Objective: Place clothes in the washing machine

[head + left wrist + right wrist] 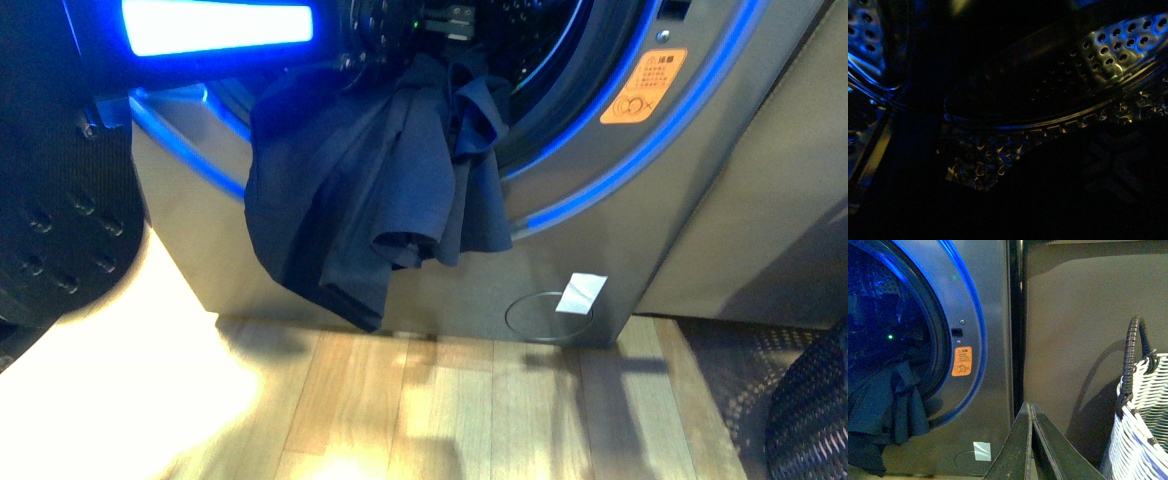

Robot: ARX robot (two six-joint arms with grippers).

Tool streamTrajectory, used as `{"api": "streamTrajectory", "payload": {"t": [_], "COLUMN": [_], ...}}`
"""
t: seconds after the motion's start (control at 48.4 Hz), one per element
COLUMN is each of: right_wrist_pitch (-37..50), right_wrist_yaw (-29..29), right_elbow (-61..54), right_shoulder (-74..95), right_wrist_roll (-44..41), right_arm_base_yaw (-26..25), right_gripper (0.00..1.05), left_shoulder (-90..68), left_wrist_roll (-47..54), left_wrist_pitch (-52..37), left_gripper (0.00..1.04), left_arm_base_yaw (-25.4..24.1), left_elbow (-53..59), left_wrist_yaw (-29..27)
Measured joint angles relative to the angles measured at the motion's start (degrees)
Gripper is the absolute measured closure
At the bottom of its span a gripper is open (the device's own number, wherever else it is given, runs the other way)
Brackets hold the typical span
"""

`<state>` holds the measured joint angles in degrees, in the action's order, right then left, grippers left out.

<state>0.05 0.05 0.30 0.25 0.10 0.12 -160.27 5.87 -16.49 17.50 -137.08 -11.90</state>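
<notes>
The navy-blue clothes (370, 190) hang out of the washing machine's (600, 230) round porthole, draped over its lower rim and down the grey front; the top end lies inside. They also show in the right wrist view (883, 400). The left wrist view is very dark and shows only the perforated steel drum (1118, 45) from inside; my left gripper's jaws do not show there. My right gripper (1030, 405) is shut and empty, to the right of the machine (993, 315), apart from the clothes.
An orange warning sticker (643, 85) sits beside the blue-lit porthole ring. A white-and-black woven basket (1143, 430) stands to the right of the machine. A dark panel (1083, 315) is beside the washer. The floor is wood (450, 410).
</notes>
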Motion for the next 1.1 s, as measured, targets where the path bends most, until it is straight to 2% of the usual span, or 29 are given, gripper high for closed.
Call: {"api": "streamTrajectory", "payload": {"t": [0.207, 0.538, 0.724, 1.096], "right_wrist_pitch": [-0.02, -0.02, -0.02, -0.02], "right_wrist_yaw": [0.0, 0.02, 0.02, 0.02], "right_elbow": [0.0, 0.0, 0.0, 0.0], "right_shoulder": [0.0, 0.0, 0.0, 0.0], "right_wrist_roll": [0.0, 0.0, 0.0, 0.0], "right_arm_base_yaw": [0.0, 0.0, 0.0, 0.0], "right_gripper": [1.02, 1.02, 1.02, 1.02], "left_shoulder": [11.67, 20.76, 30.42, 44.11], "left_wrist_roll": [1.73, 1.88, 1.29, 0.28], "left_wrist_pitch": [-7.45, -18.29, -24.74, -30.58], "left_gripper": [0.07, 0.07, 0.07, 0.07], "left_arm_base_yaw": [0.39, 1.81, 2.93, 4.28], "left_elbow": [20.17, 42.84, 55.08, 73.29], "left_wrist_yaw": [0.55, 1.6, 2.58, 4.09]}}
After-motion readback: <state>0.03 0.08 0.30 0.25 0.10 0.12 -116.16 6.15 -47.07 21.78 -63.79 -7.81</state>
